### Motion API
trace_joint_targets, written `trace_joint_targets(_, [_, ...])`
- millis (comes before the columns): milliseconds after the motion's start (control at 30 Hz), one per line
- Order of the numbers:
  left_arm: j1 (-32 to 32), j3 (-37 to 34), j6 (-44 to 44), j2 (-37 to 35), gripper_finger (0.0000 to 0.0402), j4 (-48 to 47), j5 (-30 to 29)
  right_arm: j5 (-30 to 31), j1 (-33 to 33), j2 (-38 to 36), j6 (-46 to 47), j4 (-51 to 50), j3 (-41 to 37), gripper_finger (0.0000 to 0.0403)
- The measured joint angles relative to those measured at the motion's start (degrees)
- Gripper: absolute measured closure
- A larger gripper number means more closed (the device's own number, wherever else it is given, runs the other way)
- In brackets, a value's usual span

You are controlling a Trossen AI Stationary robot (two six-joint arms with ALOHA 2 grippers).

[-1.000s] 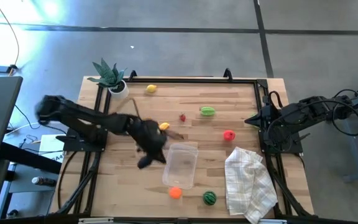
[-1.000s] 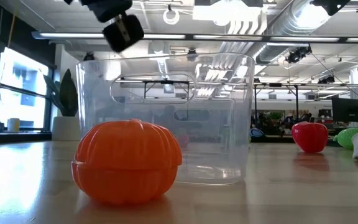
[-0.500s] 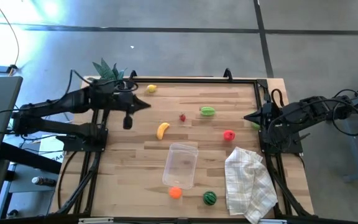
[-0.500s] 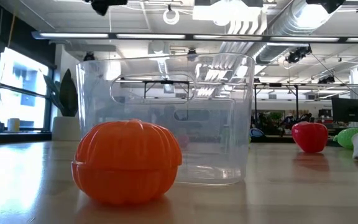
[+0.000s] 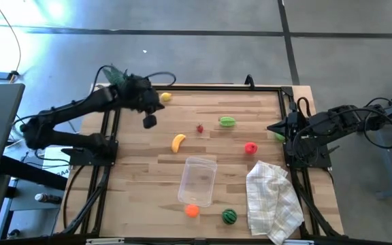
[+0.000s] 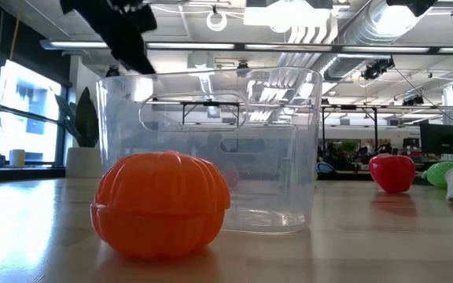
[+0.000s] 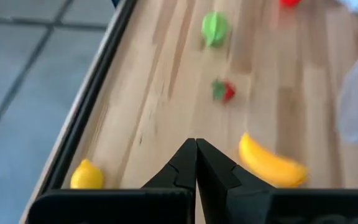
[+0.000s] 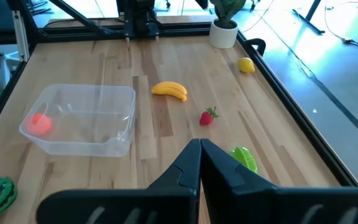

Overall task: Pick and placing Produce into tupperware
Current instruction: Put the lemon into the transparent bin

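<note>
The produce lies loose on the wooden table: a lemon (image 5: 166, 97), banana (image 5: 177, 142), strawberry (image 5: 200, 128), green piece (image 5: 227, 122), red piece (image 5: 250, 148), orange (image 5: 192, 211) and watermelon (image 5: 230, 216). The clear tupperware (image 5: 198, 180) stands near the middle with nothing in it; the orange (image 6: 162, 204) sits just in front of it. My left gripper (image 5: 150, 122) hangs shut above the far left of the table, between the lemon (image 7: 87, 176) and the banana (image 7: 271, 163). At the right edge my right gripper (image 5: 271, 129) waits, shut, holding nothing (image 8: 199, 143).
A potted plant (image 5: 118, 76) stands at the far left corner, partly behind my left arm. A white checked cloth (image 5: 272, 197) lies crumpled at the near right. A black frame (image 5: 209, 86) runs along the table's far edge and sides.
My left gripper has swung from beside the tupperware's left end toward the table's far left corner, turning as it went. It has stayed shut and carries nothing. The produce and tupperware lie where they were.
</note>
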Motion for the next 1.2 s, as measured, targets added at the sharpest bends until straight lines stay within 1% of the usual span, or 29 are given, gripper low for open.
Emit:
trace_joint_targets(167, [6.74, 4.85, 7.42, 6.83, 0.0401, -2.09, 4.53, -0.09, 0.02, 0.0, -0.2, 0.0, 0.0, 0.0403])
trace_joint_targets(333, [9.31, 11.29, 14.07, 11.56, 0.04, -4.83, 5.03, -0.2, 0.0, 0.02, -0.22, -0.02, 0.0, 0.0403])
trace_joint_targets(400, [9.57, 13.69, 15.2, 13.38, 0.0394, -5.58, 5.0, -0.21, 0.01, 0.02, -0.22, 0.0, 0.0, 0.0403])
trace_joint_targets(500, [9.55, 17.2, 15.57, 15.96, 0.0366, -7.05, 3.33, -0.23, 0.0, 0.02, -0.22, 0.0, 0.0, 0.0403])
trace_joint_targets(600, [9.44, 20.15, 15.75, 18.6, 0.0322, -9.73, 1.08, -0.24, 0.0, 0.02, -0.23, 0.0, 0.0, 0.0403])
trace_joint_targets(700, [9.46, 23.14, 15.66, 21.67, 0.0279, -14.95, -1.0, -0.24, 0.02, 0.02, -0.25, -0.01, 0.0, 0.0403])
trace_joint_targets(800, [9.48, 25.51, 14.19, 24.82, 0.025, -19.82, -6.06, -0.32, 0.02, 0.02, -0.25, -0.02, 0.0, 0.0403])
trace_joint_targets(867, [9.49, 27.03, 13.74, 26.97, 0.024, -21.44, -7.75, -0.37, 0.01, 0.02, -0.25, -0.02, 0.0, 0.0403])
trace_joint_targets(967, [9.51, 29.05, 11.53, 30.28, 0.0235, -22.83, -7.68, -0.4, 0.02, 0.02, -0.25, -0.02, 0.0, 0.0403])
trace_joint_targets(1200, [10.34, 34.53, 9.07, 38.17, 0.0243, -23.13, -6.78, -0.39, 0.0, 0.02, -0.25, -0.02, 0.0, 0.0403])
